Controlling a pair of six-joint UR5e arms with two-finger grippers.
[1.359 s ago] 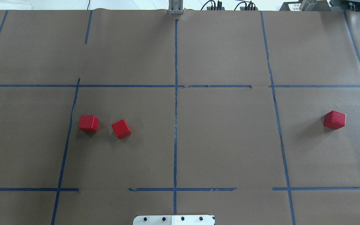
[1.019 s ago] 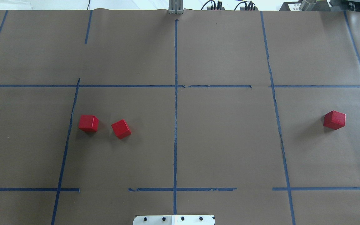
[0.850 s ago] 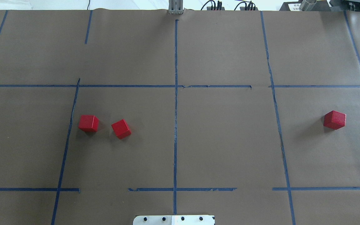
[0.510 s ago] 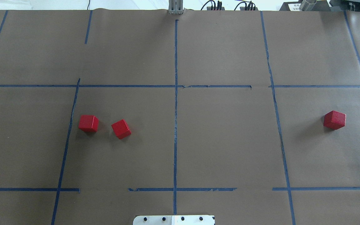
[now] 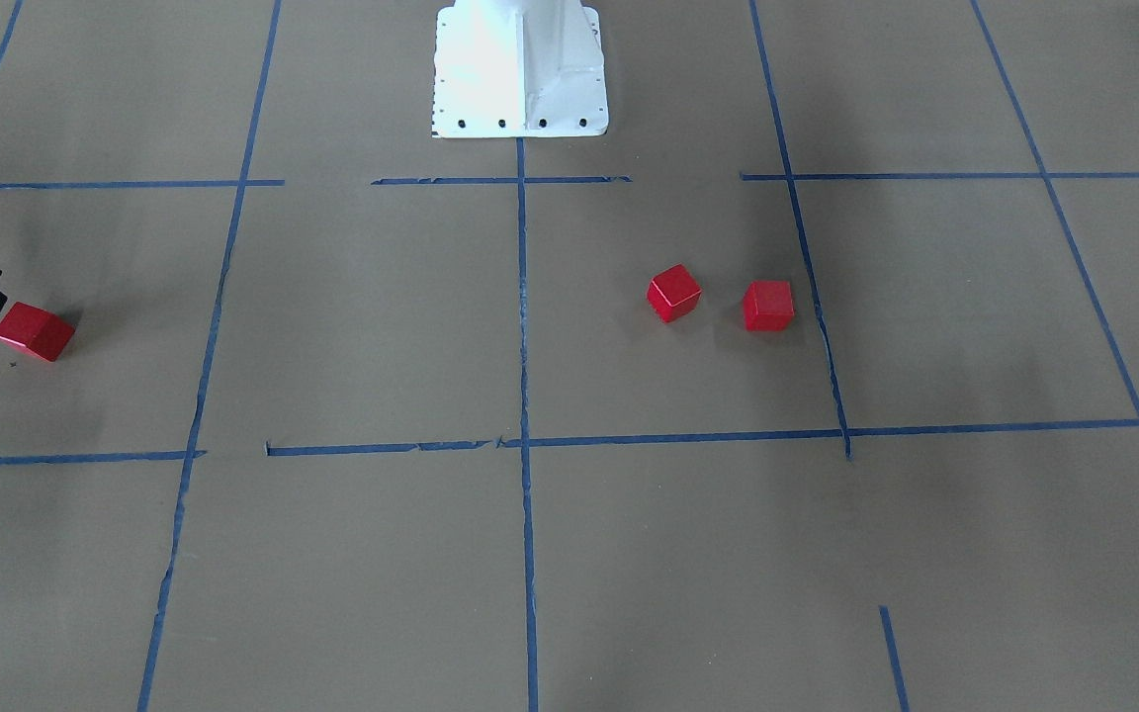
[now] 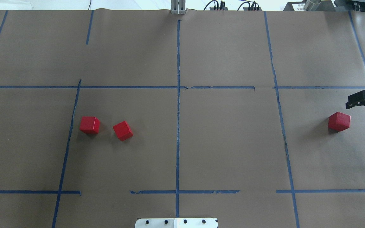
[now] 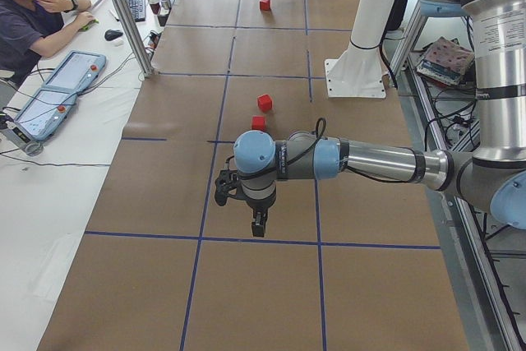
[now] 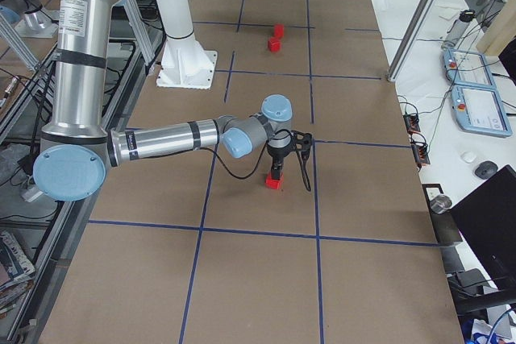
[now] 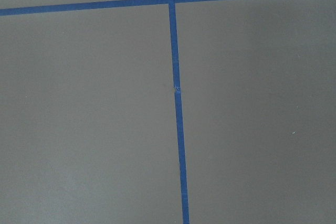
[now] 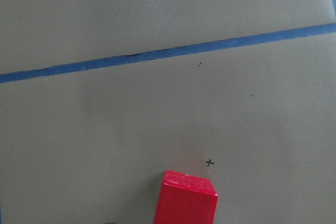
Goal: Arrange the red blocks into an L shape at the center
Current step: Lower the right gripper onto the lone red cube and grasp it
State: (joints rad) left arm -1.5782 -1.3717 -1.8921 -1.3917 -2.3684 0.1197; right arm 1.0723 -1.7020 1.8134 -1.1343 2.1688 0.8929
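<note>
Three red blocks lie apart on the brown paper. Two sit close together left of centre, one (image 6: 89, 124) square to the tape lines and one (image 6: 123, 130) turned. The third (image 6: 339, 121) lies far right. My right gripper (image 6: 356, 101) hangs at the view's right edge just beyond that block, above the table; in the right wrist view the block (image 10: 185, 198) shows at the bottom edge. The gripper is open. My left gripper (image 7: 257, 226) shows only in the exterior left view, pointing down over bare paper, and I cannot tell its state.
Blue tape lines (image 6: 178, 110) divide the paper into cells. The white robot base plate (image 6: 176, 222) sits at the near middle edge. An operator (image 7: 33, 14) sits at a side table with pendants. A metal post (image 6: 178, 7) stands at the far edge.
My right gripper has come into the overhead view at the right edge, near the far-right block. None of the three blocks has moved.
</note>
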